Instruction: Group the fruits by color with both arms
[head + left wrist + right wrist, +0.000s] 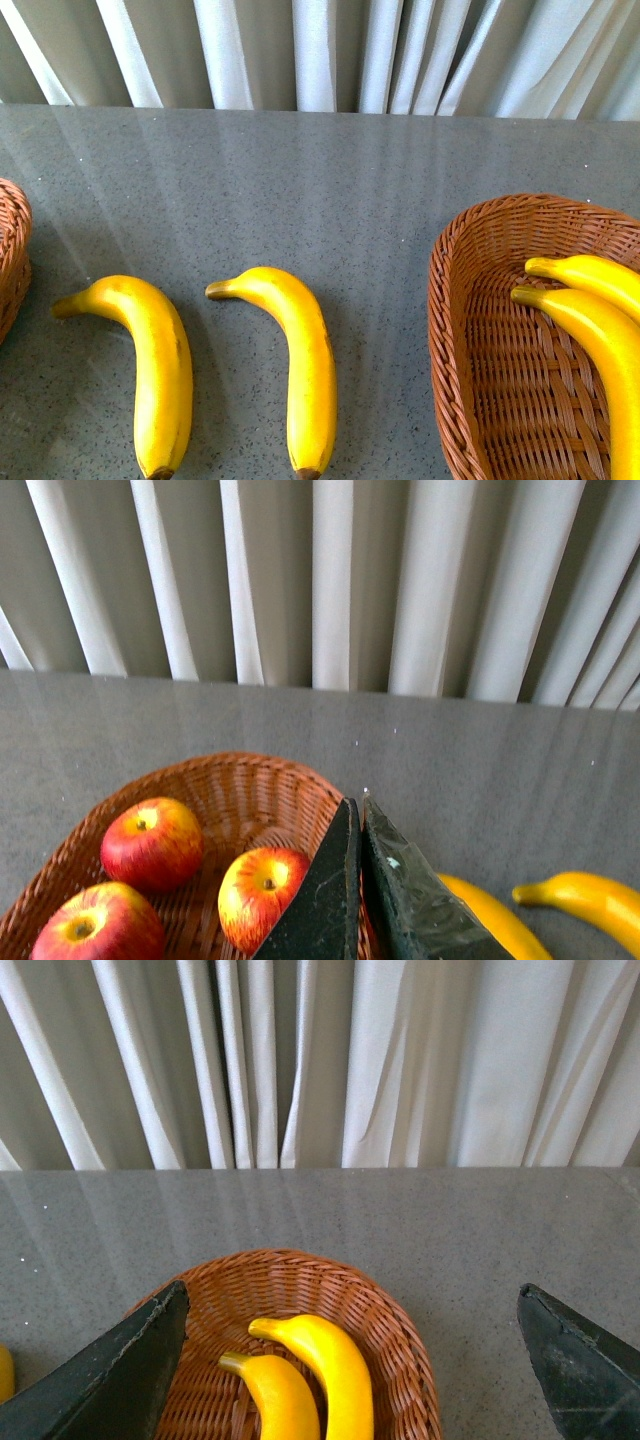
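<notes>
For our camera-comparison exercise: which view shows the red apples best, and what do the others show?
The left wrist view: three apples lie in a wicker basket. The front view shows only a basket edge at left, no apples; the right wrist view shows none.

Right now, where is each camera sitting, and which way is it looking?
Front view: on the robot's body, facing ahead over the grey table at two loose bananas and the banana basket; no arm shows.
Left wrist view: on the left wrist, looking past the shut left gripper at the apple basket with three apples.
Right wrist view: on the right wrist, looking between the open right gripper fingers.
Shared: front and right wrist views both show the banana basket, which holds two bananas.
</notes>
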You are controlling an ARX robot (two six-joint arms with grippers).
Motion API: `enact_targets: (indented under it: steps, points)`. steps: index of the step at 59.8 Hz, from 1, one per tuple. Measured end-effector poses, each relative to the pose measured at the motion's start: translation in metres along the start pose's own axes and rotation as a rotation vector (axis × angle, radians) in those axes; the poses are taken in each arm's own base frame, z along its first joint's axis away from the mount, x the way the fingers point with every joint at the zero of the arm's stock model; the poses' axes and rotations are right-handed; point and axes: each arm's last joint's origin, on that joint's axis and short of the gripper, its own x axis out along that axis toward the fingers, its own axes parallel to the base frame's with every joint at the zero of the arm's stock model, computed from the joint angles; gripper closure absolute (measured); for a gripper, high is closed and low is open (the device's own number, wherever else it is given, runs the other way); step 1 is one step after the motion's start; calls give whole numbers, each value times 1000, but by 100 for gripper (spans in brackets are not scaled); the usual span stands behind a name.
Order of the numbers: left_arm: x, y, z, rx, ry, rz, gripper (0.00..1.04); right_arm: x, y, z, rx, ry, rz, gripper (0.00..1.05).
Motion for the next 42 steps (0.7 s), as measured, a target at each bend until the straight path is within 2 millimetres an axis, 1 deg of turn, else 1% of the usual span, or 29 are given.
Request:
enact_targets:
  steps: [22,23,24,26,31,35,42]
  points:
    - [0,0,0,-1,5,0,103,0,0,0,0,0,0,9]
    - [0,0,0,0,5,0,100,0,0,0,0,0,0,9]
    - [0,0,0,0,5,0,95,0,0,0,0,0,0,9]
    - [0,0,0,0,5,0,88,0,0,0,0,0,0,9]
    - [0,0,0,0,5,0,65,0,0,0,0,0,0,9]
    - [0,0,0,0,5,0,51,0,0,0,0,0,0,9]
    - [0,0,0,0,5,0,31,0,0,0,0,0,0,9]
